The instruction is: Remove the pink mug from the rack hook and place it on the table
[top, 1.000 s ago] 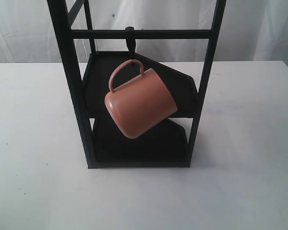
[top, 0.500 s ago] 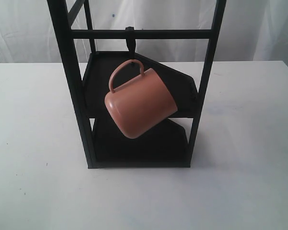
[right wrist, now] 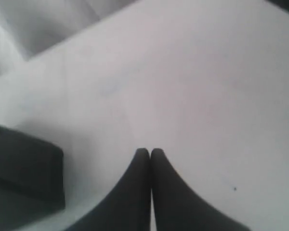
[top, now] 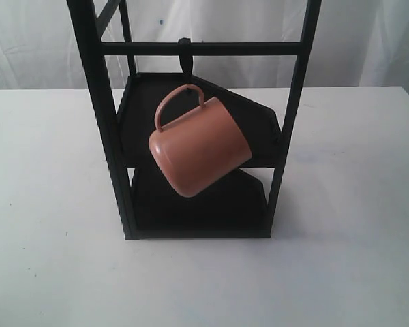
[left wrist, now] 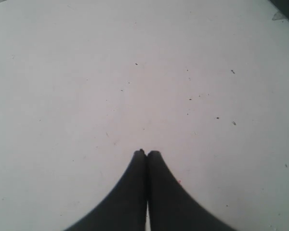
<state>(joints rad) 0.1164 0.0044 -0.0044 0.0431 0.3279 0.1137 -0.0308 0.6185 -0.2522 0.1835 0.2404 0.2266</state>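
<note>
Only my right arm moved since before: pink mug (top: 199, 146) hangs on rack hook (top: 185, 61); my left jaws and right jaws pressed together over counter (left wrist: 86, 72); lift unstarted.

This looks like a staged test bench in a lab, not a home or kitchen. A broad white matte tabletop (top: 48, 177) with faint specks fills the space. White draped cloth (top: 368, 41) hangs behind it as a plain backdrop. On the tabletop stands a tall black metal-frame rack (top: 101, 122) with one salmon-pink ceramic mug (top: 198, 146) hanging from it.
</note>
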